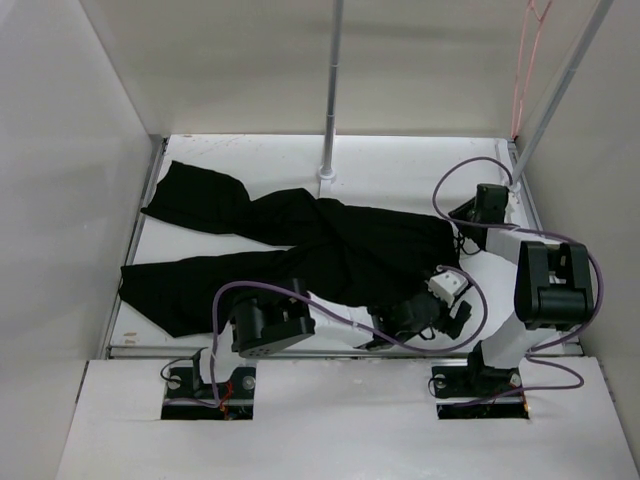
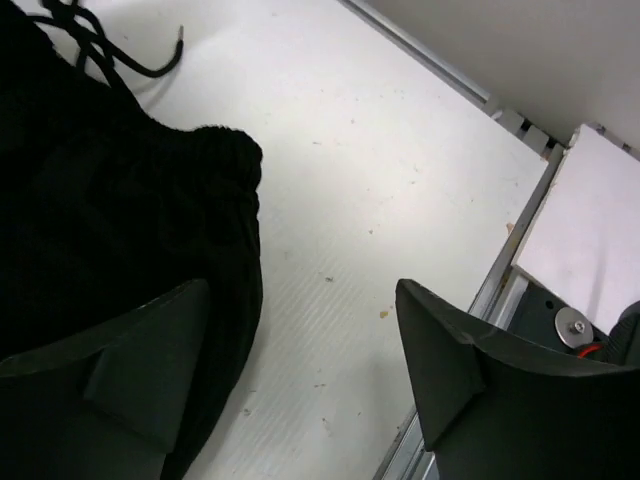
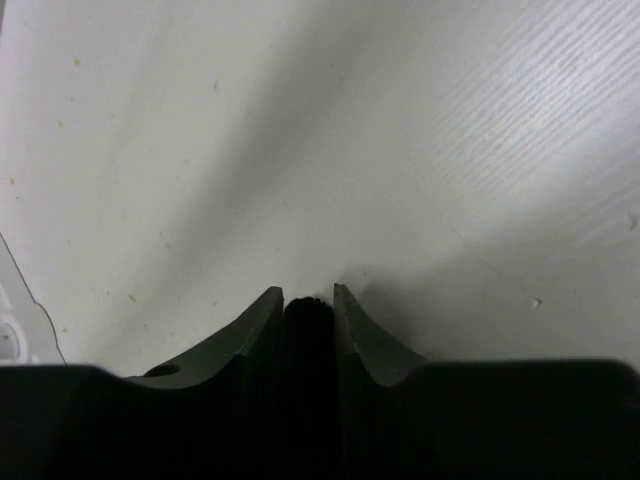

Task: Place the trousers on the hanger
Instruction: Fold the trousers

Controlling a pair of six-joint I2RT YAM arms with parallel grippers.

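L gripper fingers are standing wide apart at the trousers waistband edge, clamping nothing. R gripper fingers are sitting only slightly apart. Trousers are lying spread across table; hanger is hanging far-right.

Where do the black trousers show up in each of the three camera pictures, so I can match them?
Top external: the trousers spread across the middle and left of the table.
Left wrist: they fill the left side of the picture.
Right wrist: a strip of them shows between the fingertips, at the bottom middle.
Shared landmark: the table's white surface, seen in all three.
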